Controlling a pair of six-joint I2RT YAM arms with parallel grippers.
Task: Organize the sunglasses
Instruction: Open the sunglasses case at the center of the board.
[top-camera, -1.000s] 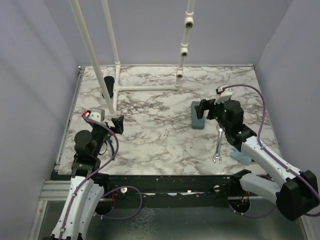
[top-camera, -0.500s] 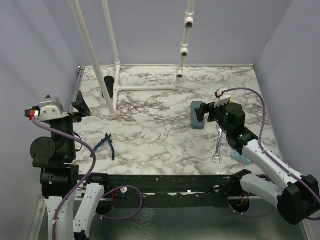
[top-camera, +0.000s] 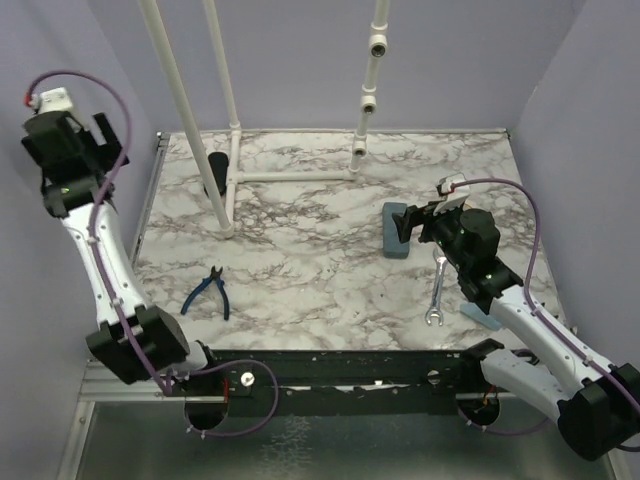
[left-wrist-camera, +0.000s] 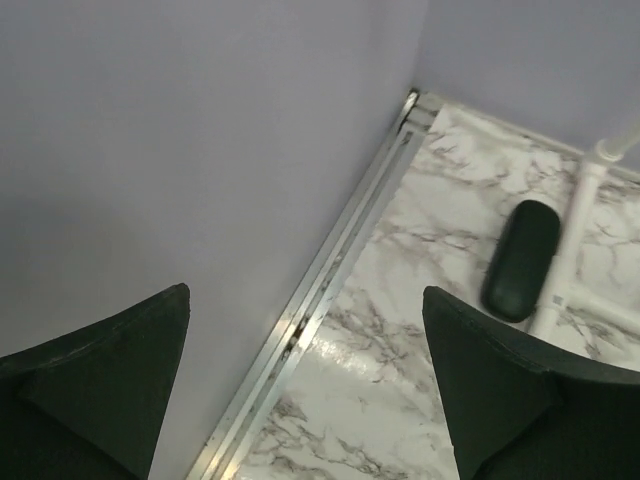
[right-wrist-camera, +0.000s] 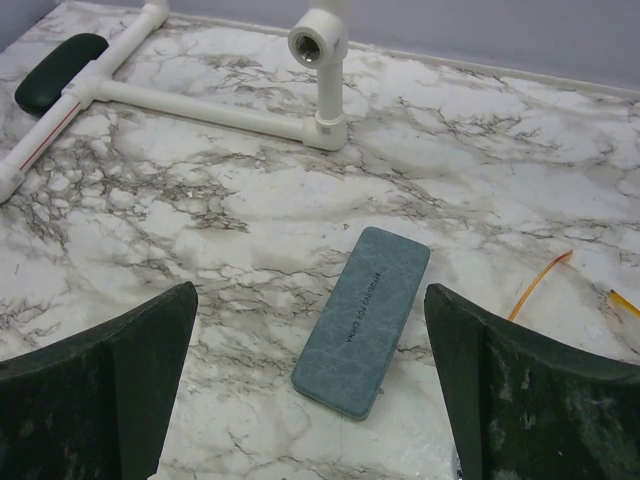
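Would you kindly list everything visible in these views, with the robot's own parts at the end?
table: one, white marble with grey veins, under everything.
pipe frame: one, white, far half of the table.
oval case: one, black, far left beside the pipe frame.
oblong case: one, blue-grey, right of centre.
wrench: one, silver, near right.
pliers: one, blue-handled, near left.
flat piece: one, blue-grey, near right beside the wrench.
orange strip: one, thin, right of the oblong case; unidentifiable.
left claw: one, black, open, raised beside the left wall.
right claw: one, black, open, over the oblong case.
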